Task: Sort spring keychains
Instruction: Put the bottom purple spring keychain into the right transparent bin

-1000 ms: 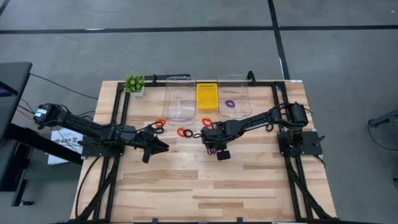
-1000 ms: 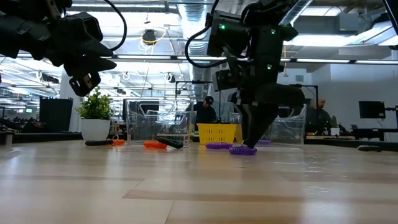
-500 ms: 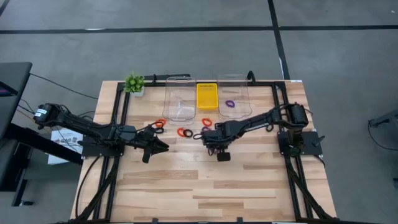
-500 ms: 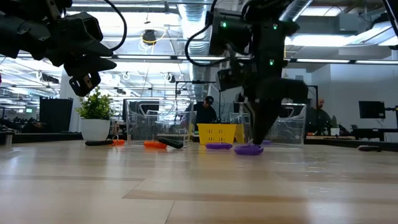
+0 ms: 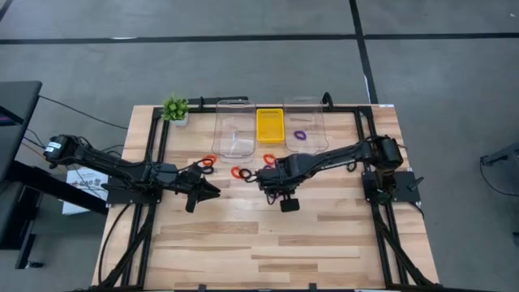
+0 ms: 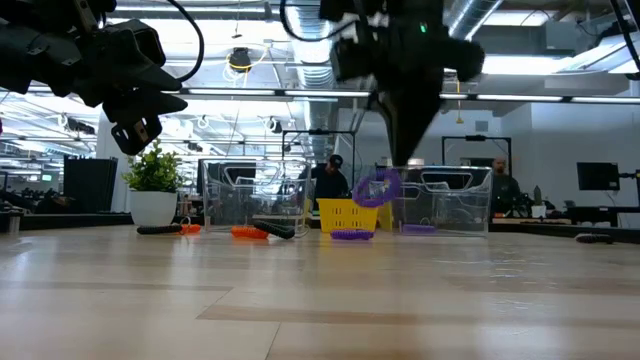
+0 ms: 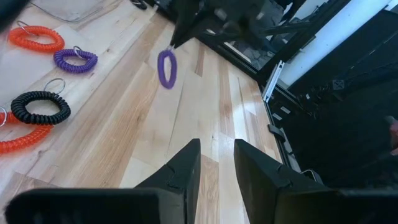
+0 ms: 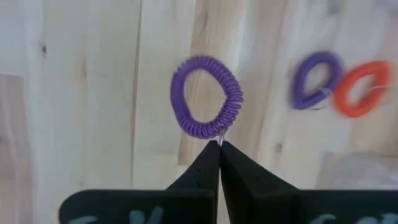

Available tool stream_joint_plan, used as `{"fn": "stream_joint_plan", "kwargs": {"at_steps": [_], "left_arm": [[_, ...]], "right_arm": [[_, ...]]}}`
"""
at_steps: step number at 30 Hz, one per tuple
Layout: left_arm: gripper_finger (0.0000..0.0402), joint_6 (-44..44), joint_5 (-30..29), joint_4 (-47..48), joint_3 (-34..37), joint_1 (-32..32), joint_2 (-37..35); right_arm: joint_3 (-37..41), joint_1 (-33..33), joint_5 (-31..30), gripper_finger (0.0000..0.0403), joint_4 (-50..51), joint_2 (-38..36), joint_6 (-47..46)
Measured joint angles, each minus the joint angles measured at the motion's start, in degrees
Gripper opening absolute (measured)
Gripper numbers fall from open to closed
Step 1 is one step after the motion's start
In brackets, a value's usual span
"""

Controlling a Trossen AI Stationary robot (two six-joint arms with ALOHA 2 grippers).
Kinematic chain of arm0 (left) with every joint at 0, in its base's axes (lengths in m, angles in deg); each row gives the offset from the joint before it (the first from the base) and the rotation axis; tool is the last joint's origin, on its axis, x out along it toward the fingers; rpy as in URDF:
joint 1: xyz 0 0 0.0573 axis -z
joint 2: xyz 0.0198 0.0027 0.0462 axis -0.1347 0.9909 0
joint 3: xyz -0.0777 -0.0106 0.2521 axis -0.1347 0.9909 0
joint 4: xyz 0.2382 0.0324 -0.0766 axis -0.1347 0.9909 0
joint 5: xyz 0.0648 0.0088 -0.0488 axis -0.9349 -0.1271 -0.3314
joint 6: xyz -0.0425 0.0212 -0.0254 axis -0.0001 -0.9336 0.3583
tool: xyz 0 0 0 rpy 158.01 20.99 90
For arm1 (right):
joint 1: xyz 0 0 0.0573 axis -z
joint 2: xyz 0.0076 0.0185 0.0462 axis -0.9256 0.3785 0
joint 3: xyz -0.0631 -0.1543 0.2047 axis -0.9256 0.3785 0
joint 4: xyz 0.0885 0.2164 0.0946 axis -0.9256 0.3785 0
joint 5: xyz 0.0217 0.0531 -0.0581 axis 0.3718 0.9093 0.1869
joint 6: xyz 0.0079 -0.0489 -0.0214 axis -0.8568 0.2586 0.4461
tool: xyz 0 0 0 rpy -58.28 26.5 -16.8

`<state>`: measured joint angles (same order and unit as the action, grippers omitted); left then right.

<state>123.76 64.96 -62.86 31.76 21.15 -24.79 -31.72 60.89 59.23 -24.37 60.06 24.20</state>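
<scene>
A purple spring keychain hangs in the air under my right gripper, which is shut on it above the table's middle. The low view shows it dangling in front of the containers. Orange, purple and black keychains lie flat on the wood between the two arms. One more purple keychain lies in the right clear container. My left gripper stands open and still at the left, above the table, touching nothing. My right gripper pinches the small metal ring at the purple keychain's edge between the ends of its two fingers. The fingers point down from above. The coil hangs below them, upright, clear of the table.
At the far edge stand a left clear container, a yellow tray and the right clear container, with a small green plant at the far left. The near half of the wooden table is bare. People show in the room behind.
My right gripper has gone up from the table with the purple keychain. The keychain lay flat on the wood a second ago, slid a little half a second ago, and now hangs clear below the fingertips.
</scene>
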Motion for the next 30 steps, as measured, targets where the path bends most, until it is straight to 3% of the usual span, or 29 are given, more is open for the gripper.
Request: {"fn": "stream_joint_plan", "kwargs": {"at_steps": [8, 16, 23, 30], "left_arm": [[0.0095, 0.00, 0.00, -0.42, 0.00, -0.02, 0.00], [0.0095, 0.02, 0.00, -0.85, -0.02, 0.00, 0.00], [0.0095, 1.09, 0.00, -0.86, -0.02, 0.07, 0.00], [0.0095, 1.51, 0.00, -0.85, -0.02, 0.07, 0.00]], "right_arm": [[-14.82, 0.98, -8.41, 0.0000, 13.31, 0.00, 1.95], [-30.42, 4.97, -22.77, 0.0000, 26.70, -0.30, -2.27], [-32.75, 12.08, -26.54, 0.0000, 26.83, -5.73, -6.94], [-32.71, 22.26, -23.32, 0.0000, 26.93, -9.64, -15.45]]}}
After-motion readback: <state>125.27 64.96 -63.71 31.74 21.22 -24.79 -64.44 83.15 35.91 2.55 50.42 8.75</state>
